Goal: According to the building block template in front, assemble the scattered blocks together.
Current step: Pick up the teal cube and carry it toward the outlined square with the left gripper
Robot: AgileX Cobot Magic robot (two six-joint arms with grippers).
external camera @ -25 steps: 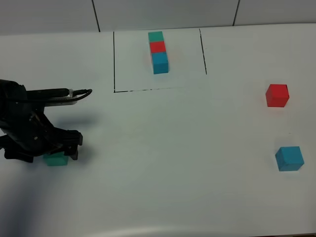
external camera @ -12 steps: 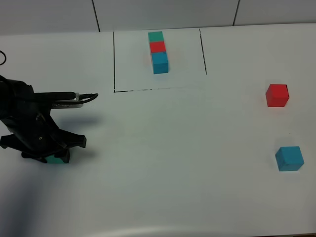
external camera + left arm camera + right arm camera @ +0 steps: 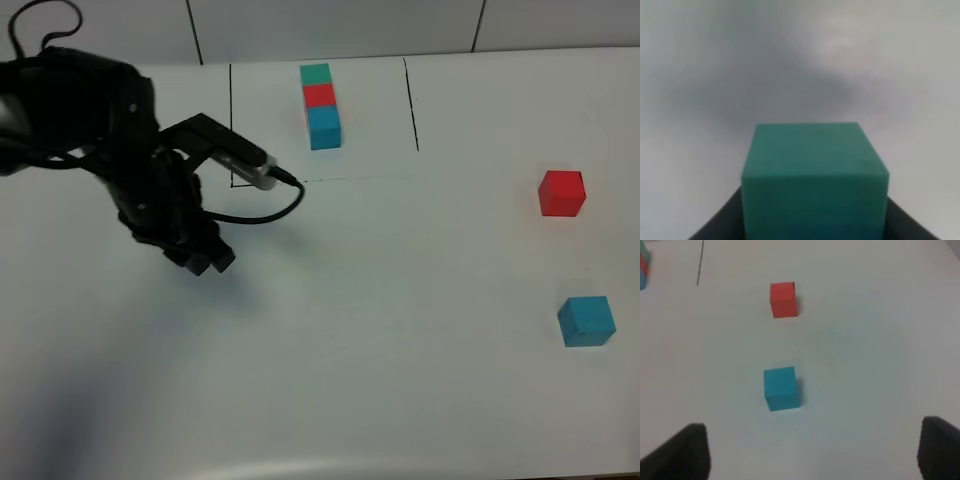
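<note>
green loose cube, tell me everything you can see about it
The green cube is a plain matte teal block with crisp edges and no marks. The left gripper is shut on it, dark fingers pressing its two opposite sides. It sits level, apparently above the white table. In the high view the arm hides it.

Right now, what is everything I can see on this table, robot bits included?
black outline: one, drawn rectangle, far middle.
template row: one, three joined cubes green, red, blue, inside the black outline.
red cube: one, right side.
blue cube: one, right side, nearer than the red.
green cube: one, teal-green, gripped in the left claw.
table: one, white.
left claw: one, black, shut on the green cube, over the table's left half.
right claw: one, black, open, empty, facing the red and blue cubes.
</note>
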